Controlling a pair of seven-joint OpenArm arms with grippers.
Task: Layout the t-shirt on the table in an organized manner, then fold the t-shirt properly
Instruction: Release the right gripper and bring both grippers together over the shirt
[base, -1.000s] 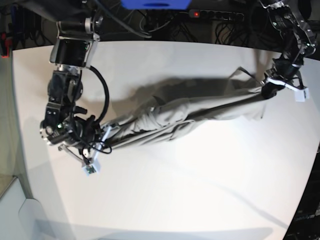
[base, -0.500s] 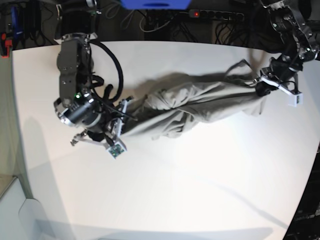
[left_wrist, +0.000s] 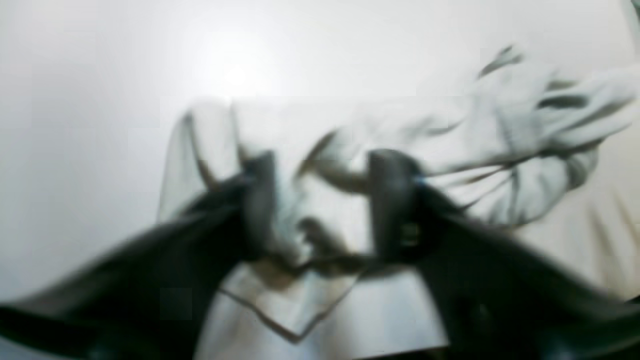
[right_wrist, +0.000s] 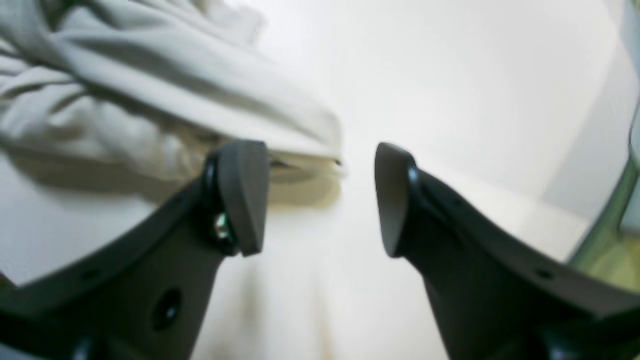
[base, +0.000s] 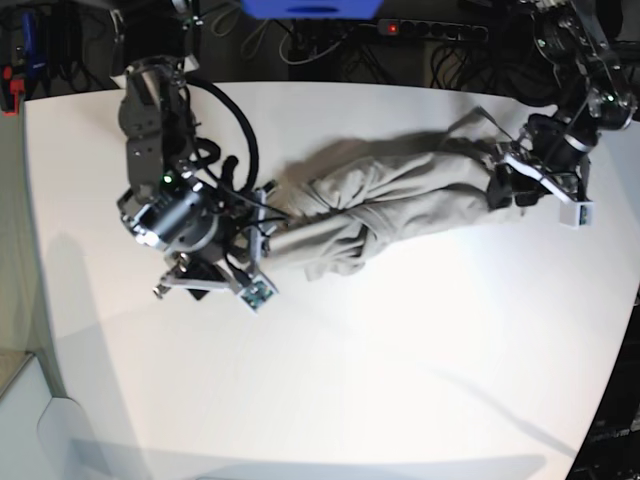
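The light grey-beige t-shirt (base: 390, 205) lies bunched in a long wrinkled roll across the white table (base: 400, 380). In the base view my right gripper (base: 262, 222) is at the roll's left end and my left gripper (base: 497, 185) at its right end. The right wrist view shows the right gripper (right_wrist: 320, 200) open, with the t-shirt (right_wrist: 150, 100) and its hem just beyond the left fingertip (right_wrist: 242, 195) and nothing between the fingers. The left wrist view is blurred. In it the left gripper (left_wrist: 325, 200) has its jaws apart, with loose folds of the t-shirt (left_wrist: 500, 140) lying between and beyond them.
A power strip (base: 430, 30) and cables lie past the table's far edge. The table's left edge (base: 30, 250) runs close to my right arm (base: 160, 130). My left arm (base: 590, 80) hangs over the far right corner.
Both grippers were shut on the shirt's ends, holding it stretched. Both have since opened, my right arm moved right and toward the far edge, and the shirt has slackened into a shorter roll.
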